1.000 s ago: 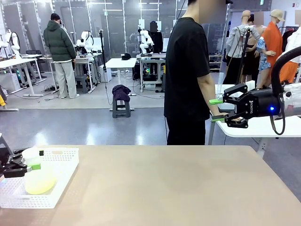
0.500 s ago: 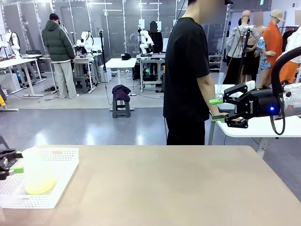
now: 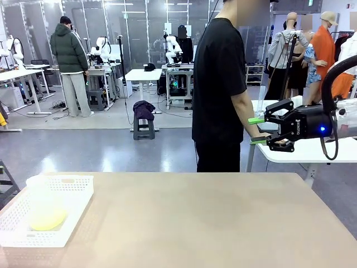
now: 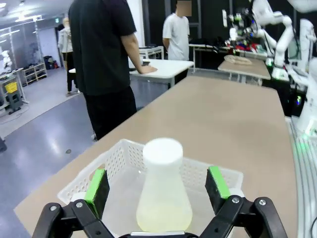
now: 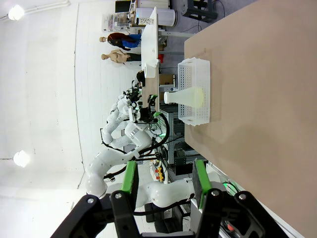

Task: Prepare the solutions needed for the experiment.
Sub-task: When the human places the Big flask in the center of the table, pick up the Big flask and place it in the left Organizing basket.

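Between the green pads (image 4: 96, 189) of the left gripper (image 4: 159, 190), which stand wide apart with nothing clamped, rises the frosted conical flask (image 4: 164, 193). It stands upright just beyond the fingertips, touching neither pad, and the solutions (image 4: 163, 221) lie as a shallow pale yellow-green layer in its wide base. Around the flask sits the white perforated basket (image 4: 128, 154), its far wall just past the flask. Beyond the basket the tan table (image 4: 233, 119) stretches away, and at its far left edge stands a person (image 4: 103, 59) in a black shirt.

Seen from the front, the basket (image 3: 72, 194) rests at the table's far left corner with the flask (image 3: 46, 209) inside. Over the table's right side hangs the right gripper (image 3: 257, 130), well above the tabletop, its fingers partly apart and empty. Past those fingers (image 5: 130, 179) in the right wrist view, well away across the bare table, the basket (image 5: 194, 91) holds the flask (image 5: 185, 96).
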Motion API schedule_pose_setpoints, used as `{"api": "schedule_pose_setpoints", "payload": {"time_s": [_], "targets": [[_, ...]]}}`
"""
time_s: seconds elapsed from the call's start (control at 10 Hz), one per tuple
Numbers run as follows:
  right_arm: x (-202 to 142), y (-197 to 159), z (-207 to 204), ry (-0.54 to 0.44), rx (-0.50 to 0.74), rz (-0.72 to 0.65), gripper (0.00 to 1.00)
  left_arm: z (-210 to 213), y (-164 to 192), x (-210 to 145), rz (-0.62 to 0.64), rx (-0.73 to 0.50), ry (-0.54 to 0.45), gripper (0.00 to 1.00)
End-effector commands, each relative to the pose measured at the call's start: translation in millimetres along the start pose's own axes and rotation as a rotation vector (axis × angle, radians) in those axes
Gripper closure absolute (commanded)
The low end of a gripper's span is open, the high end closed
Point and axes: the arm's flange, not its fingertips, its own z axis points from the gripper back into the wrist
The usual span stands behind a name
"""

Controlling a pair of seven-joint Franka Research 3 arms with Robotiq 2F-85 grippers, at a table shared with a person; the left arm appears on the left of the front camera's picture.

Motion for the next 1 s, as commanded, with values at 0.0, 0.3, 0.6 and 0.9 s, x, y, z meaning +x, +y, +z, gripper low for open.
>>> {"api": "schedule_pose_setpoints", "payload": {"time_s": [0.0,0.3,0.6,0.9], "targets": [[-0.5,1.6,-0.1,0.0,0.006,0.003,0.43,4.9,-22.0,56.1,0.112,0.038,-0.059,0.0],[-0.5,1.6,-0.1,0.0,0.006,0.003,0.43,-33.8,-42.3,133.4,0.263,-0.096,-0.122,0.0],[-0.5,1.6,-0.1,0.0,0.006,0.003,0.43,-99.0,-35.1,175.2,0.536,-0.349,-0.009,0.0],[-0.5,1.6,-0.1,0.0,0.006,0.003,0.43,-146.9,-29.4,190.2,0.887,-0.574,0.18,0.0]]}}
